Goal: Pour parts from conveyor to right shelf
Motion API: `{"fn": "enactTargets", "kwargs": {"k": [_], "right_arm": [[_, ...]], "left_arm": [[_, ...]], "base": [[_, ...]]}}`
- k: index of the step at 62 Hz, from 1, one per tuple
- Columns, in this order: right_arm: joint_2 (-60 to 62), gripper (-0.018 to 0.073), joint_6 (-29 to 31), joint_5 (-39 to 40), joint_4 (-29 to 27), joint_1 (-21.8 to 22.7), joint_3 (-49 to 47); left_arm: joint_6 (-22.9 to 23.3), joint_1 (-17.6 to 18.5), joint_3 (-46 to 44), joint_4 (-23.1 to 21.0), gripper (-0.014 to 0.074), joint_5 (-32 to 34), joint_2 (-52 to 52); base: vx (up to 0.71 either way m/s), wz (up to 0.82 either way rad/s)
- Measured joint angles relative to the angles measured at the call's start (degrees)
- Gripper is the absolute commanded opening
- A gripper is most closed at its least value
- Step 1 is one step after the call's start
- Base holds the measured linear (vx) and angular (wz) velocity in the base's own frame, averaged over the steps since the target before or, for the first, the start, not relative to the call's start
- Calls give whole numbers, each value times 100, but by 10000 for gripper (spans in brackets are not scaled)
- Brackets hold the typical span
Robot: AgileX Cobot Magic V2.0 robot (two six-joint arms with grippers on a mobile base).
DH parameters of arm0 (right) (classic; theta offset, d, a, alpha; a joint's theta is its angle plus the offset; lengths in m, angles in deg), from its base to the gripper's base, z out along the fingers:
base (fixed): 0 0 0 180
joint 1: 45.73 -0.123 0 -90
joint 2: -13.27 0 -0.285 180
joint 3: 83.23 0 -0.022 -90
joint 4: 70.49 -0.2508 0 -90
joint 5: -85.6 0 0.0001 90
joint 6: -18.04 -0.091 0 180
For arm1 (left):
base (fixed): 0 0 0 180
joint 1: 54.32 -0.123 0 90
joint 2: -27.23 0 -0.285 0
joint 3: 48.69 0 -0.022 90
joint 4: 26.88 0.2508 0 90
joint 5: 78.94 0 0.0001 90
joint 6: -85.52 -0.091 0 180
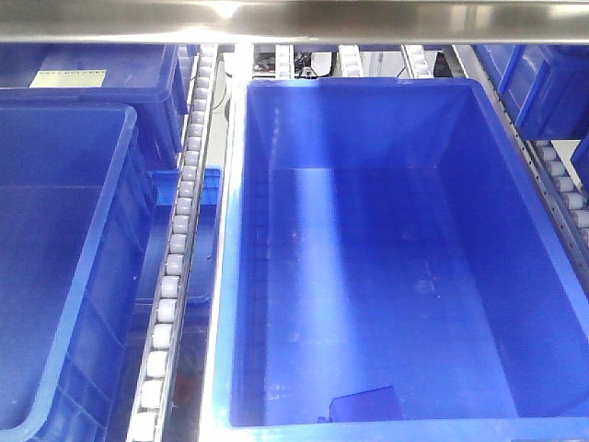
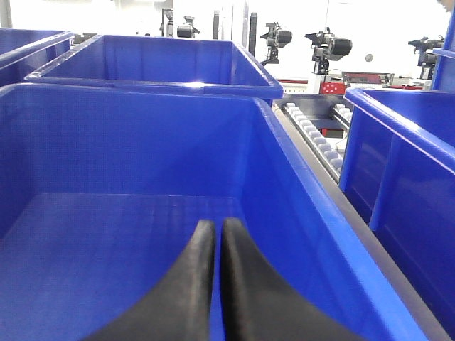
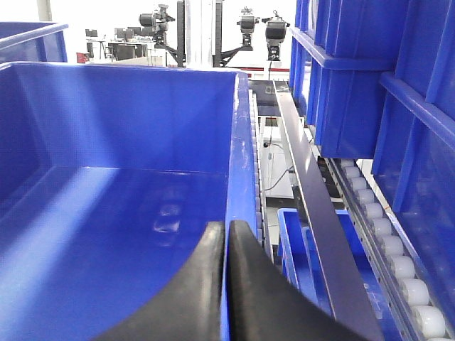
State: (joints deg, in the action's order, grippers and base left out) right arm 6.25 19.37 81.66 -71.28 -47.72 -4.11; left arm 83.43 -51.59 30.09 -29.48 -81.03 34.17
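Front view first: I look down into a big blue bin [image 1: 405, 267] sitting on the right shelf [image 1: 276, 18], with white roller tracks [image 1: 179, 239] running from near to far beside it. Another blue bin [image 1: 55, 267] sits to the left. Low down at the near wall of the big bin lies one small blue part [image 1: 363, 405]. It is partly cut off by the near rim, so I cannot tell which way its long side points. No arm shows in this view, and the only conveyor I see is the roller tracks.

Left wrist view next: the left claw [image 2: 217, 234] has its two black fingers [image 2: 192, 284] pressed together, clenched on nothing. It pokes out over the floor of a blue bin [image 2: 142, 142], and that floor looks bare ahead of it. More bins and rollers [image 2: 320, 135] lie to the right.

Right wrist view last: the right claw [image 3: 226, 234] is clenched too, with nothing between its fingers [image 3: 249, 291]. It hangs right over the right side wall of a blue bin [image 3: 242, 185]. A steel rail [image 3: 306, 192] and rollers [image 3: 384, 241] run on its right.

I think the part is already in the shelf bin, near and below both claws. I cannot tell which arm is closer, since neither wrist view shows the part.
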Motion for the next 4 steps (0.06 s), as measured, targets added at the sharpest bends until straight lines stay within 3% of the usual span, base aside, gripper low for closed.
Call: {"fn": "enactTargets", "kwargs": {"k": [4], "right_arm": [[0,-9,0,0,0,0,0]], "left_arm": [[4,0,0,0,-6,0,0]], "base": [[0,0]]}}
